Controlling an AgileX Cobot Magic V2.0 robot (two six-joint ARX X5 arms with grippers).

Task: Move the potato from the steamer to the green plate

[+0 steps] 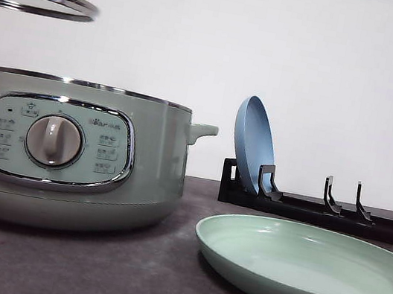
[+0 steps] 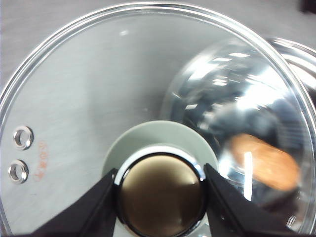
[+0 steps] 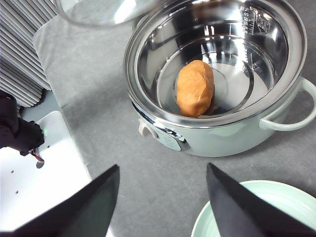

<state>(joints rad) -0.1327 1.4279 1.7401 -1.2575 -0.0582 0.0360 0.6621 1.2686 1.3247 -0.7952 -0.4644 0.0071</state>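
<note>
Left gripper (image 2: 160,197) clamps lid knob (image 2: 160,195); panel writing (image 1: 105,124) illegible.

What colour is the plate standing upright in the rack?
Blue. The plate stands on edge in the black rack, best seen in the front view.

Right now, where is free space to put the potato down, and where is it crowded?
The green plate is bare. Bare tabletop lies between the steamer and that plate. Behind, the black rack with the blue plate is crowded. The left gripper holds the lid.
</note>
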